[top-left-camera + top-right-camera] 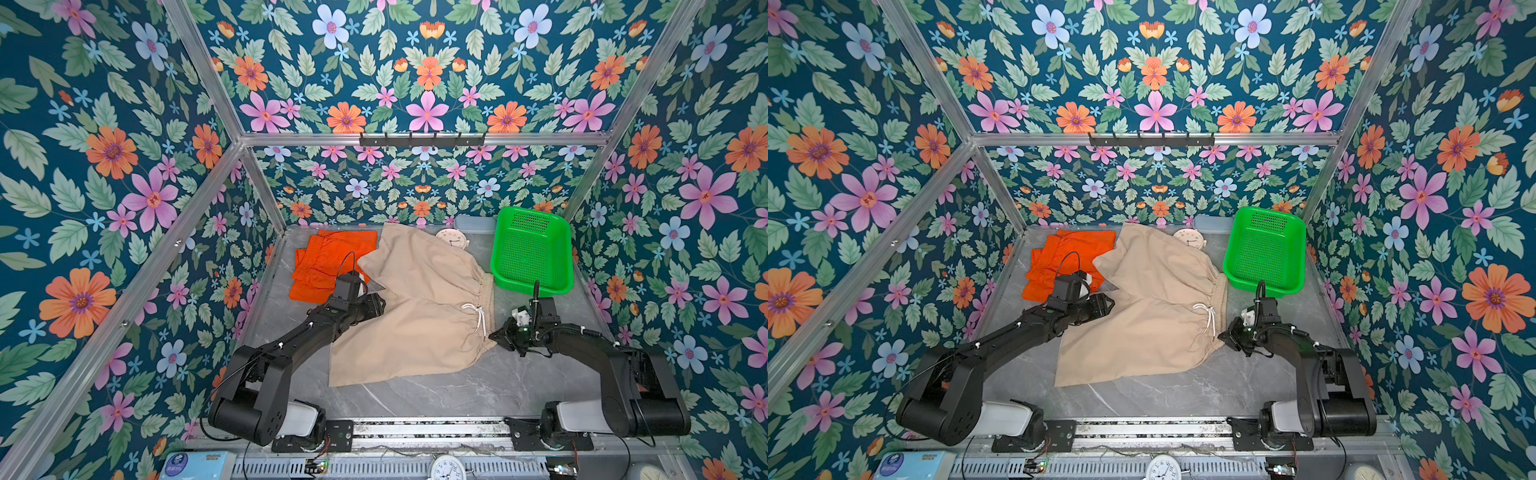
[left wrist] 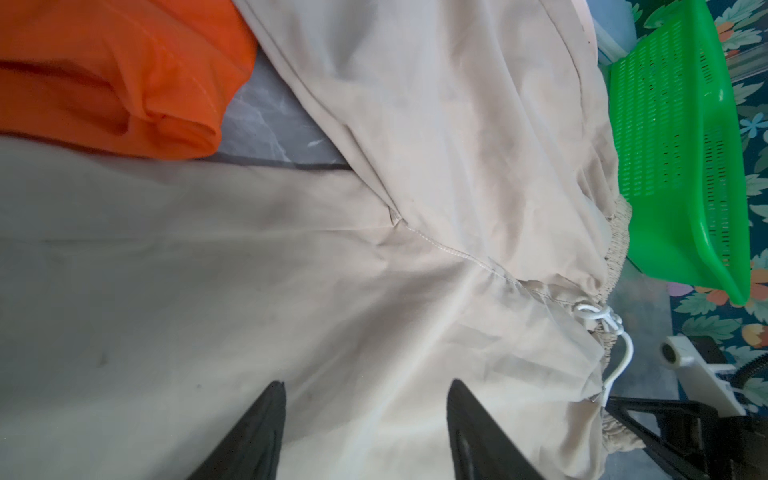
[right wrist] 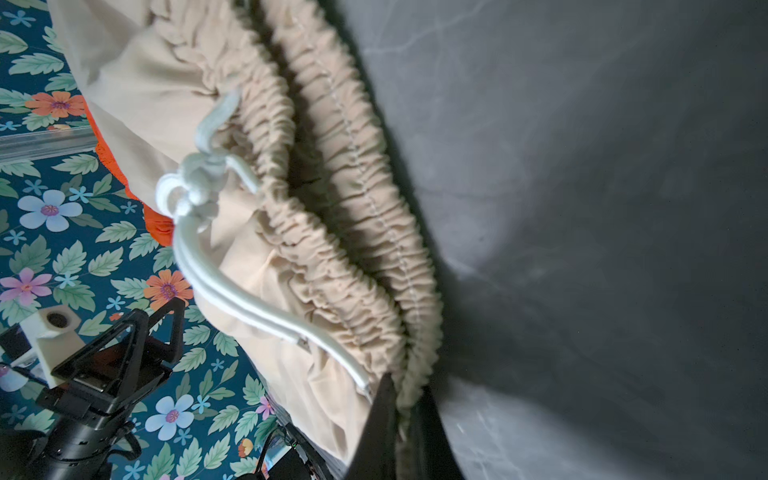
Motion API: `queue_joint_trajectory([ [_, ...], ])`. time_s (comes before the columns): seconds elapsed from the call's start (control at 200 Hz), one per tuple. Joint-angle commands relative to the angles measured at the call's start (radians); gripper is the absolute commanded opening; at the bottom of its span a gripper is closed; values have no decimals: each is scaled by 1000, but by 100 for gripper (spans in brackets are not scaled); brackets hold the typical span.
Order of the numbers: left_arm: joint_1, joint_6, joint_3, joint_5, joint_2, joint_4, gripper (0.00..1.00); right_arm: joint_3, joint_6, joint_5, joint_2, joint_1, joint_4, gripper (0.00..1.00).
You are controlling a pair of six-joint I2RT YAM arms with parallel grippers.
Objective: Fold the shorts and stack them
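- A folded pair of bright orange shorts (image 1: 328,264) lies at the far left of the grey marble-patterned desk (image 1: 436,395). It is a flat, rumpled bundle with its layers fanned out along the left edge.
- The left tool (image 1: 379,306) sits just beside the bundle's near edge, and its arm and wrist camera hide the bundle's near right corner in both top views.
- In the left wrist view its two black fingers (image 2: 257,436) stand wide apart above pale cloth with nothing between them. The tips do not touch the cloth.
- The loose, light-fabric beige shorts (image 1: 415,324) lie spread out across the middle of the desk, legs pointing left and waist to the right.
- The far leg touches the orange bundle's right edge, and the near leg lies flat and lightly creased towards the front.
- A small round pale clock face (image 1: 453,237) shows behind the far leg, partly covered by it, with a translucent box (image 1: 473,224) just behind.
- The gathered elastic waistband (image 1: 488,291) runs front to back, and a white drawstring (image 1: 480,318) tied in a bow trails across the cloth beside it.
- The right tool (image 1: 494,334) is at the waistband's near end. The right wrist view shows its fingers (image 3: 376,436) pinched tight on the ruffled elastic.
- A green perforated plastic basket (image 1: 530,249) stands tilted at the far right, its near left corner just beside the waistband's far end.
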Motion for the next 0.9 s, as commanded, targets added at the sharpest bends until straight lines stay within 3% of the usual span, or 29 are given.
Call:
queue_joint_trajectory([
  [0.0,2,-43,-6,14,-15,28,65,-24,52,50,-55,32,-15,3],
  [0.385,15,-215,-67,-70,-238,-149,69,-141,125,157,-371,49,-130,0],
  [0.76,52,-569,-99,-207,-412,-491,64,-116,111,122,-358,50,-119,0],
  [0.895,77,-659,-112,-153,-393,-608,63,-107,106,119,-361,50,-127,0],
])
